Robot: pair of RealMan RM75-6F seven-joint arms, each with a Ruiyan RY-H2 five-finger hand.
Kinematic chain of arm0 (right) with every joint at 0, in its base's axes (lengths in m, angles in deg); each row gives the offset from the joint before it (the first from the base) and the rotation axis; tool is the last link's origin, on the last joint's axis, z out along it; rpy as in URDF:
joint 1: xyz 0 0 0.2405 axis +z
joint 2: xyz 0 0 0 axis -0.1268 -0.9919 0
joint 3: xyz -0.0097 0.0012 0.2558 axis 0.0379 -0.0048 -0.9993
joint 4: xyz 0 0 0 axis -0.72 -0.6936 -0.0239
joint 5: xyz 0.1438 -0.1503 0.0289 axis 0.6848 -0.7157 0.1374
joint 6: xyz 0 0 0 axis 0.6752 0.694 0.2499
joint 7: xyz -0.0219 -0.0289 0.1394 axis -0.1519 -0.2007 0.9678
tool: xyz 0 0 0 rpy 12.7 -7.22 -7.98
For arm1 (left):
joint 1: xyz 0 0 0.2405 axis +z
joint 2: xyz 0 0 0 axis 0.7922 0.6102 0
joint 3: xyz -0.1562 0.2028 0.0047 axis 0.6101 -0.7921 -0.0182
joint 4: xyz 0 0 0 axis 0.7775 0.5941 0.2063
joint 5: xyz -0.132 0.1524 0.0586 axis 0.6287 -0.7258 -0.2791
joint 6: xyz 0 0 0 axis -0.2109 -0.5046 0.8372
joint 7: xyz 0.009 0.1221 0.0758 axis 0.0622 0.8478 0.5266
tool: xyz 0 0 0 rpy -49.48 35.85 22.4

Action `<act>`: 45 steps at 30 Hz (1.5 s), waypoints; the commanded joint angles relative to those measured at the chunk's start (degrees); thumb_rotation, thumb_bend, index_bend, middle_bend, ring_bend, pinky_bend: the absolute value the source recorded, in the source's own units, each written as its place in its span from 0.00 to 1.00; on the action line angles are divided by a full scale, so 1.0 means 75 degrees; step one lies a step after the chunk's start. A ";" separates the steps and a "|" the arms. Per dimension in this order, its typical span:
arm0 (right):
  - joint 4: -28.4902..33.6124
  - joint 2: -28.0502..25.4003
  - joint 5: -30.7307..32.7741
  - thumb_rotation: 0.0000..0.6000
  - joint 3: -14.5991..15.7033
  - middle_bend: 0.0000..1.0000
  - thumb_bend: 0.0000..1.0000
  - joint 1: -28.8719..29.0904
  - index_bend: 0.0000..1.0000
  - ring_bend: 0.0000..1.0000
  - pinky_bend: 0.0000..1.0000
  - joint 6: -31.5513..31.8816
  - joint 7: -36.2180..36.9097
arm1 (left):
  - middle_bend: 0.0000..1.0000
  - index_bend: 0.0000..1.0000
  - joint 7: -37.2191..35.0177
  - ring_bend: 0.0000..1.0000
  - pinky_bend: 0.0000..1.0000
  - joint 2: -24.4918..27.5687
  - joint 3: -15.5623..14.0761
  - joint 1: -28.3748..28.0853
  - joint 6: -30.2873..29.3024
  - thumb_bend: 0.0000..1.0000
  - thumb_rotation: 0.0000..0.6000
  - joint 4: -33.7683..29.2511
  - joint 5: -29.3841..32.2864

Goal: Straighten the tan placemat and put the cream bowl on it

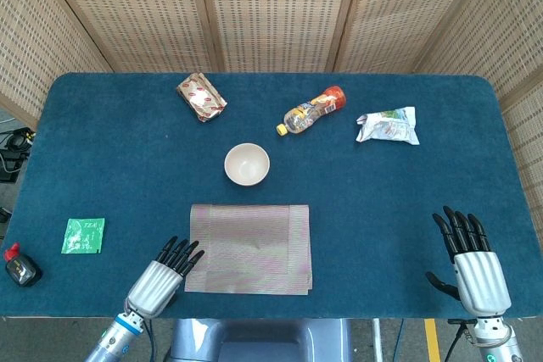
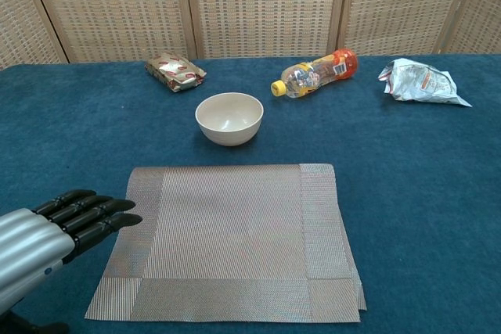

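Observation:
The tan placemat (image 1: 249,247) (image 2: 231,236) lies flat near the table's front edge, roughly square to it. The cream bowl (image 1: 247,164) (image 2: 228,118) stands upright on the blue cloth just beyond the mat's far edge, not on it. My left hand (image 1: 164,275) (image 2: 55,232) is open, fingers stretched out, with the fingertips (image 2: 125,214) at the mat's left edge; whether they touch it I cannot tell. My right hand (image 1: 472,266) is open with fingers spread, far to the right near the front edge, holding nothing.
A brown snack packet (image 1: 201,97), a plastic bottle lying on its side (image 1: 311,110) and a white crinkled bag (image 1: 389,125) lie along the back. A green tea sachet (image 1: 83,235) and a small black and red object (image 1: 17,266) are at the front left.

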 commanded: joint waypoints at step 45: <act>0.0089 -0.0098 0.0035 1.00 -0.0009 0.00 0.17 -0.0002 0.00 0.00 0.00 -0.0027 0.0213 | 0.00 0.31 -0.0064 0.00 0.00 -0.0797 -0.0064 -0.0457 -0.0093 0.36 1.00 0.0685 0.0190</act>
